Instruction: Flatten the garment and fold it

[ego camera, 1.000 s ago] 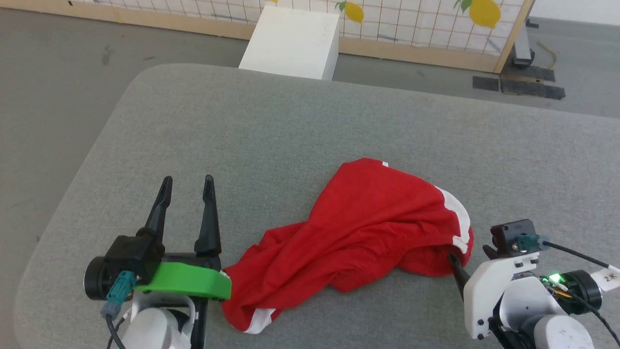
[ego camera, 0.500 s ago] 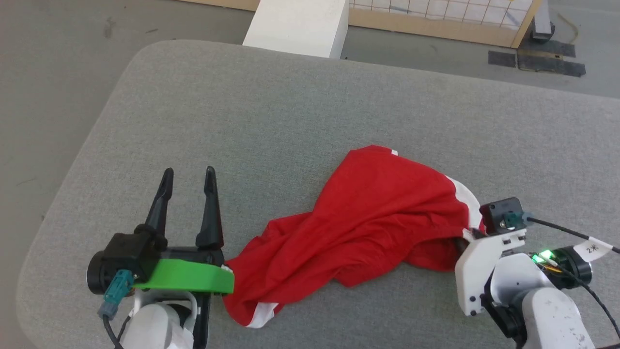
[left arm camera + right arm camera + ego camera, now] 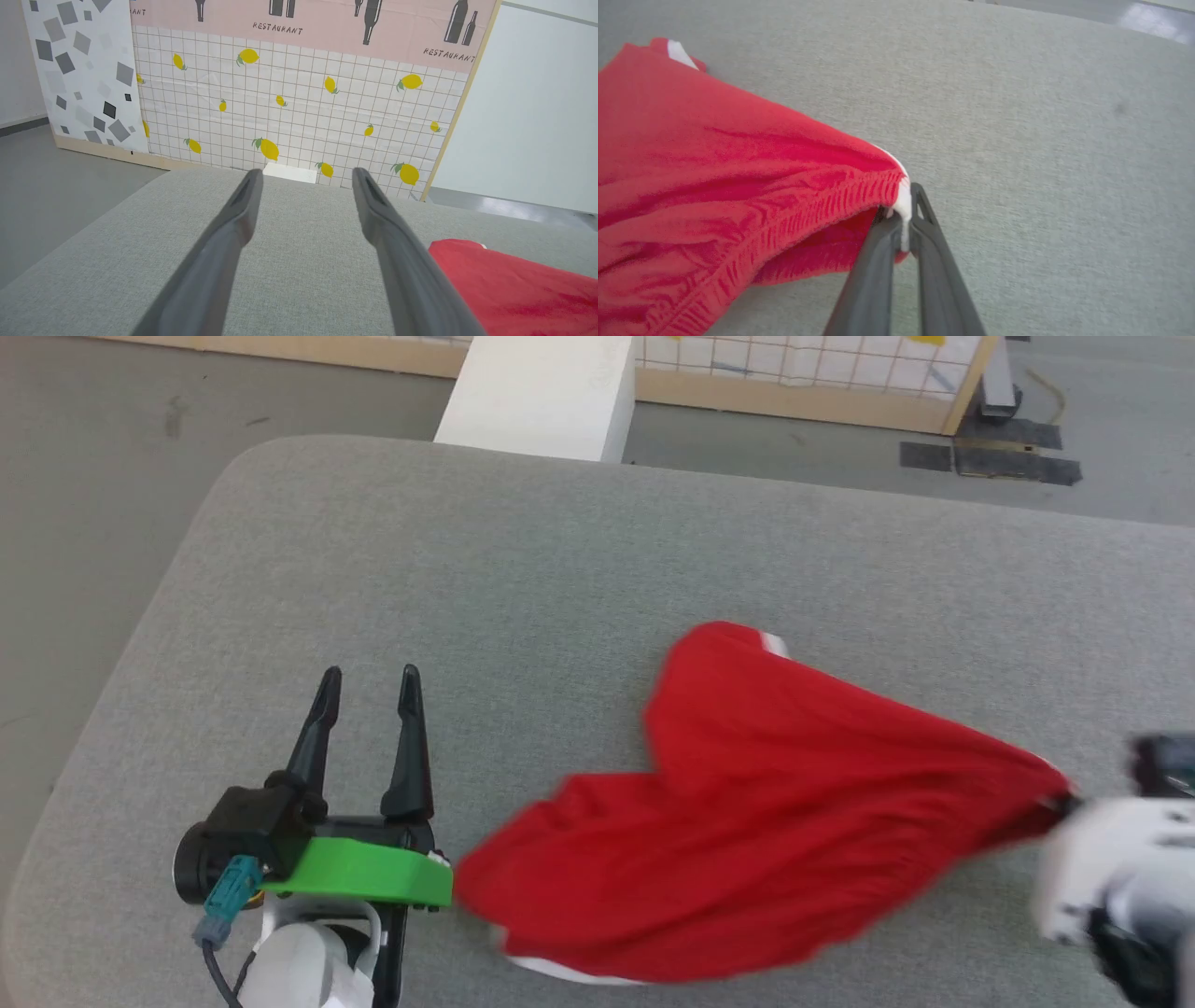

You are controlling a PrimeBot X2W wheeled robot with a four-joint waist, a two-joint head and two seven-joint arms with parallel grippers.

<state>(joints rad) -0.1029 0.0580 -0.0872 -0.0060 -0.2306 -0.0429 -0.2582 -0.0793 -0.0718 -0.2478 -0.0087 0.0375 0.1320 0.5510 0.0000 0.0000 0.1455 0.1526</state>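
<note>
I have the right gripper (image 3: 904, 215) pinching the garment (image 3: 766, 821) at its waistband. Bunched a second ago, it is now pulled taut across the grey table (image 3: 467, 569). The left gripper (image 3: 369, 674) fingers are spread. The backdrop (image 3: 303, 107) reads "RESTAURANT".

bright even light, soft shadows; motion blur smears the right gripper (image 3: 1064, 800) in the head view.

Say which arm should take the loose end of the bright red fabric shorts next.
Left. The left gripper, open, lies beside the free end of the red shorts; the right gripper is shut on the waistband.
</note>
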